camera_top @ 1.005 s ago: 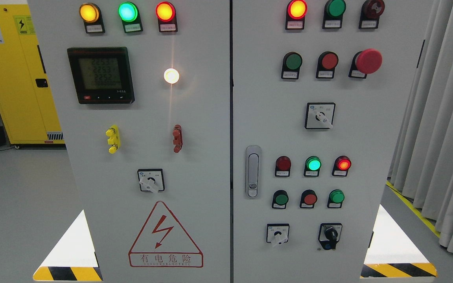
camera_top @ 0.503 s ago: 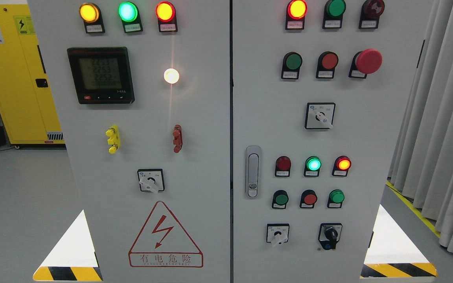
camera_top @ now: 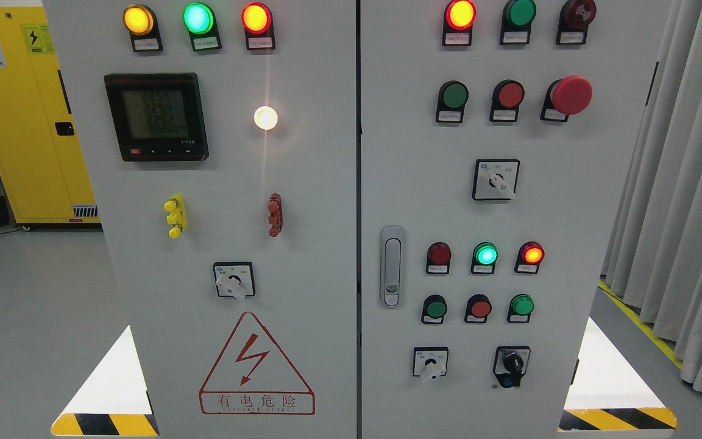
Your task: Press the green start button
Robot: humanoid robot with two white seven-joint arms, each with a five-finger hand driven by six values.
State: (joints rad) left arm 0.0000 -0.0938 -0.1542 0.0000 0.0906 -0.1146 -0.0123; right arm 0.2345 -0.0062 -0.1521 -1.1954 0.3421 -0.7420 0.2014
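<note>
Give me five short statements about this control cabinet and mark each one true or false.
1. The meter sits on the left door. True.
2. The big red mushroom button is on the left door. False: it is on the right door, upper right.
3. A robot hand is pressing a button. False: no robot hand is in view.
4. The door handle is on the right door, near its left edge. True.
5. The yellow cabinet stands to the right of the panel. False: it is at the far left.

2 cabinet doors (camera_top: pixel 229 183) (camera_top: pixel 570 183), 3 rotary switches (camera_top: pixel 234 280), 1 key switch (camera_top: pixel 512 366), 1 meter (camera_top: pixel 156 117), 1 red mushroom button (camera_top: pixel 571 95)
</note>
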